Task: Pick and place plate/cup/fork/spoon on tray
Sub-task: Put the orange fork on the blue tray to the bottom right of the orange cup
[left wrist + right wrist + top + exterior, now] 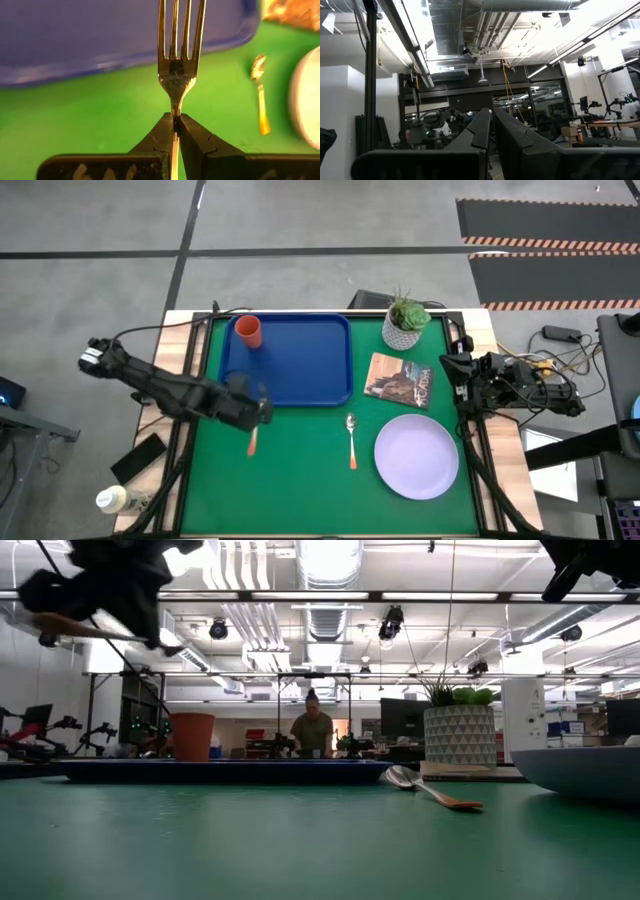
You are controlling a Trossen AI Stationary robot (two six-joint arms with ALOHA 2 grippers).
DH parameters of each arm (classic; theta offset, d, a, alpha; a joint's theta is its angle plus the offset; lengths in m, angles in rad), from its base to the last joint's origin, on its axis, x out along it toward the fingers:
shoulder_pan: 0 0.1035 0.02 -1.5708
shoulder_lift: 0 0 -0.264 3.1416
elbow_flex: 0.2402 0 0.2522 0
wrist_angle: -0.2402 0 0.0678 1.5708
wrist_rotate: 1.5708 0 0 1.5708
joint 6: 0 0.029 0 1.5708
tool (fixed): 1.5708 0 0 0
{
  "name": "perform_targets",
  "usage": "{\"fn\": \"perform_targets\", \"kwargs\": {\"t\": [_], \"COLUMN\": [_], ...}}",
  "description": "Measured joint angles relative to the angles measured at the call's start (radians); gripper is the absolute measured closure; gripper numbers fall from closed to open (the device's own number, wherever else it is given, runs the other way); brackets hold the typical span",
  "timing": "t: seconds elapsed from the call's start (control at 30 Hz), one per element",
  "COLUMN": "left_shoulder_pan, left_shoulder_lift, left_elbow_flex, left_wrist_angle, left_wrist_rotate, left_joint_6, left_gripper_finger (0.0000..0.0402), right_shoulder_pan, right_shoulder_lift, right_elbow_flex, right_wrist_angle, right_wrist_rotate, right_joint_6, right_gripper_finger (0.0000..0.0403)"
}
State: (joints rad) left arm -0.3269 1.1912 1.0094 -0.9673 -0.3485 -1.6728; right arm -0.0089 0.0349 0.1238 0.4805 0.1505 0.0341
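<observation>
Fork in my grip, tray just ahead

My left end effector (175,131) is clamped tight on the fork (176,75) at its neck, tines toward the tray (300,370) at twelve o'clock, lifted off the bench (300,490). I should carry it level over the rim and lower before releasing, clear of the cup (248,331). My right end effector (492,131) waits closed and empty at three o'clock.

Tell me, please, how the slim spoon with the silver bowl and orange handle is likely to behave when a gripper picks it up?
The slim spoon lies flat on the green mat, so its low profile probably leaves little to grip. Its glossy silver bowl looks slippery; the orange handle seems the safer hold. It appears stiff, and likely light, being so thin.
</observation>
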Motion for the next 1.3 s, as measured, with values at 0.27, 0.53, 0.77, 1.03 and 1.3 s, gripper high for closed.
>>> {"fn": "perform_targets", "kwargs": {"t": [0.27, 0.53, 0.77, 1.03, 1.3], "left_shoulder_pan": [0.187, 0.392, 0.57, 0.731, 0.762], "left_shoulder_lift": [0.0, 0.022, 0.076, 0.196, 0.305], "left_elbow_flex": [0.036, 0.033, 0.032, 0.032, 0.031], "left_wrist_angle": [0.17, 0.278, 0.278, 0.283, 0.278], "left_wrist_rotate": [0.029, 0.141, 0.177, 0.24, 0.273], "left_joint_6": [0.216, 0.423, 0.585, 0.712, 0.741], "left_gripper_finger": [0.0398, 0.0398, 0.0398, 0.0398, 0.0398], "right_shoulder_pan": [0.0, 0.0, 0.0, 0.0, 0.0], "right_shoulder_lift": [0.0, 0.001, 0.001, 0.001, 0.001], "right_elbow_flex": [0.0, 0.007, 0.007, 0.007, 0.007], "right_wrist_angle": [0.0, -0.004, -0.004, -0.005, -0.013], "right_wrist_rotate": [0.0, 0.0, 0.0, 0.003, 0.01], "right_joint_6": [-0.005, -0.008, -0.01, -0.022, -0.041], "right_gripper_finger": [0.0385, 0.0385, 0.0385, 0.0385, 0.0385]}}
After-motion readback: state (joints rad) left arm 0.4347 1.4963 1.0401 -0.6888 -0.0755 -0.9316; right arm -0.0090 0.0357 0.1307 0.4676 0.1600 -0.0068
